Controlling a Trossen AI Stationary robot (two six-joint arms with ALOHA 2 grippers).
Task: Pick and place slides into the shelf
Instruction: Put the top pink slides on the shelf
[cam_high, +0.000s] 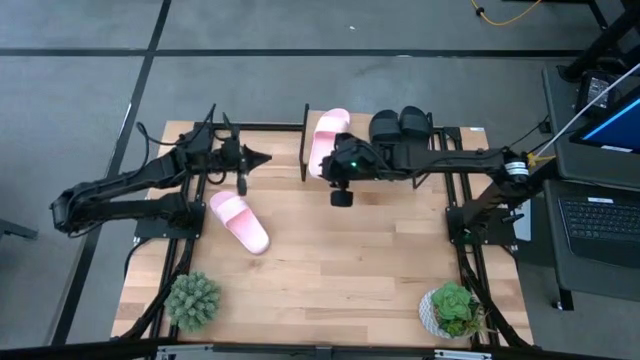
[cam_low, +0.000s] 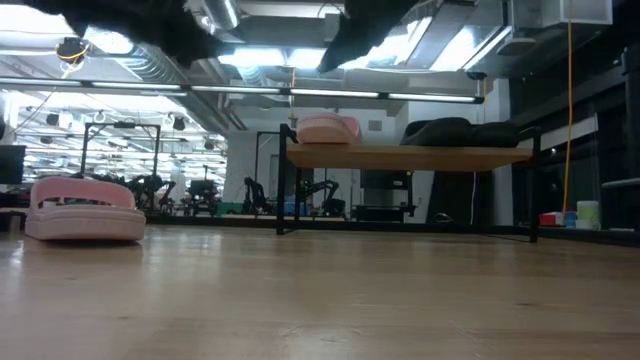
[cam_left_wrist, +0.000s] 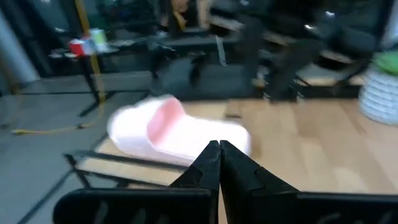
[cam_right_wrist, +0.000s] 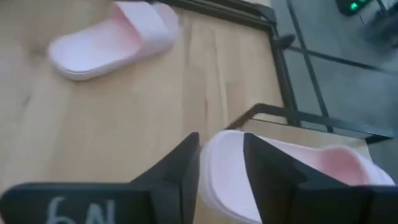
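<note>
One pale pink slide (cam_high: 326, 135) (cam_low: 326, 128) rests sole down on the left end of the shelf (cam_high: 450, 135) (cam_low: 410, 157). Two black slides (cam_high: 400, 125) (cam_low: 470, 132) sit side by side on its right part. The second pink slide (cam_high: 238, 221) (cam_low: 85, 208) (cam_right_wrist: 109, 40) lies sole down on the tabletop. My right gripper (cam_high: 335, 168) (cam_right_wrist: 221, 135) is open above the near end of the shelf's pink slide (cam_right_wrist: 323, 168); the low view shows a gap between them. My left gripper (cam_high: 262, 157) (cam_left_wrist: 219, 149) is shut, raised left of the shelf and pointing at that slide (cam_left_wrist: 168, 130).
Two small potted plants stand at the near corners (cam_high: 193, 300) (cam_high: 452, 308). The shelf's black side frame (cam_high: 304, 155) stands between my grippers. Bare wood lies in the middle of the tabletop (cam_high: 340, 250). A laptop (cam_high: 600, 220) sits beyond the right edge.
</note>
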